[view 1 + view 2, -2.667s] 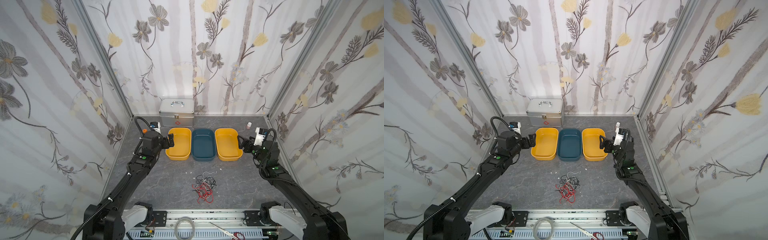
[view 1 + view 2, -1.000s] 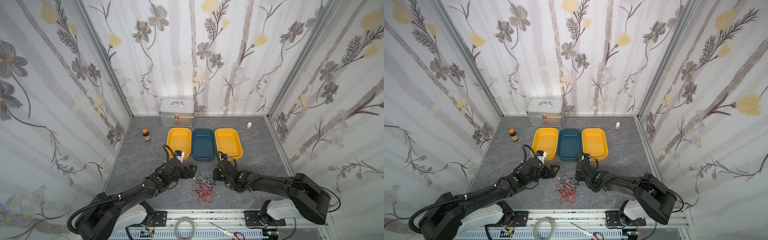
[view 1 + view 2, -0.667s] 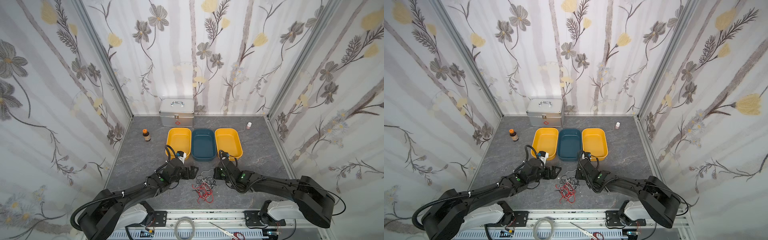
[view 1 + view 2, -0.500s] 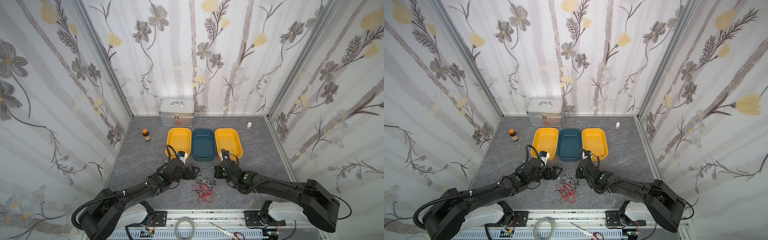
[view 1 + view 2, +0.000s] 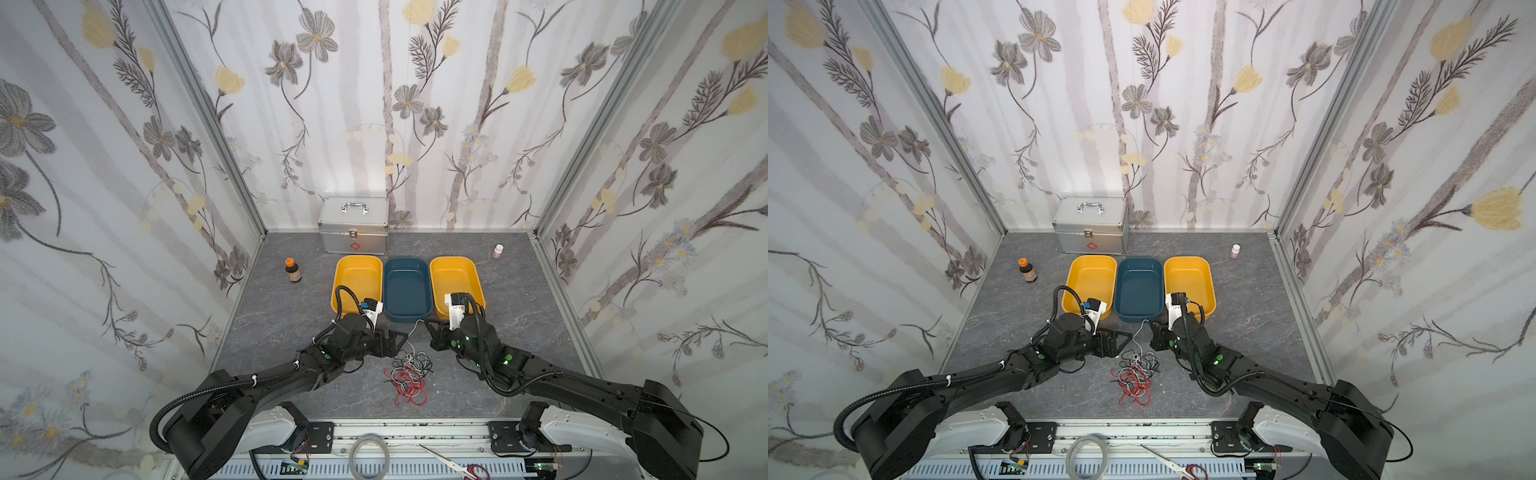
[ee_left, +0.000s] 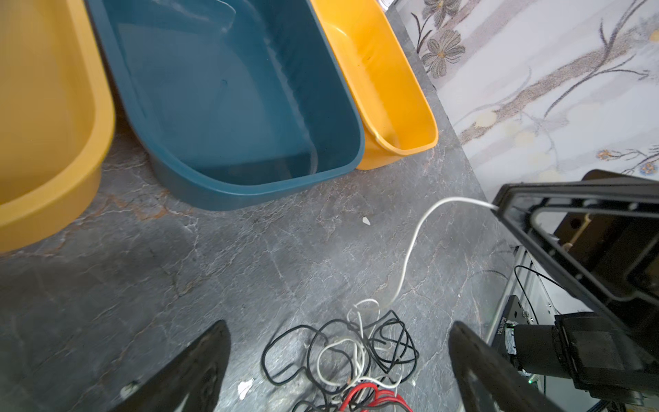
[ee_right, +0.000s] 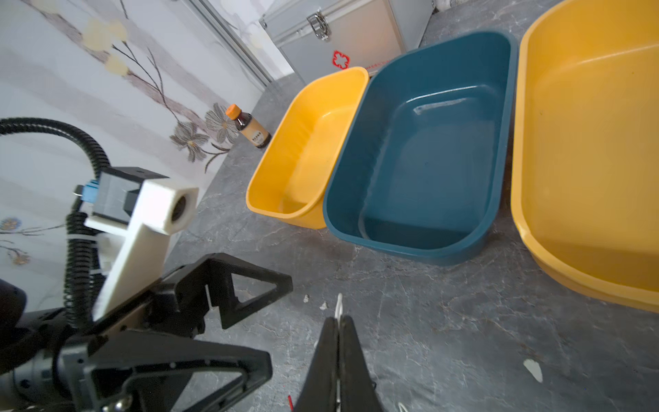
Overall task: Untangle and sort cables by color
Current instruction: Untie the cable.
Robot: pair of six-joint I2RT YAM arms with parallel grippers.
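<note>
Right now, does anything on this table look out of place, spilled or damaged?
Minor only: small white scraps lie loose on the grey table beside the cables, like litter. One white cable stretches from the heap to the shut right pincer; that is handling, not a fault.

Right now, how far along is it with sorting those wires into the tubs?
Done: nothing yet; the two yellow tubs and the blue tub are empty. In hand: the right gripper is shut on the end of a white cable leading from the tangle; the left gripper stands open beside it. Left: separating the red, black and white cables.
</note>
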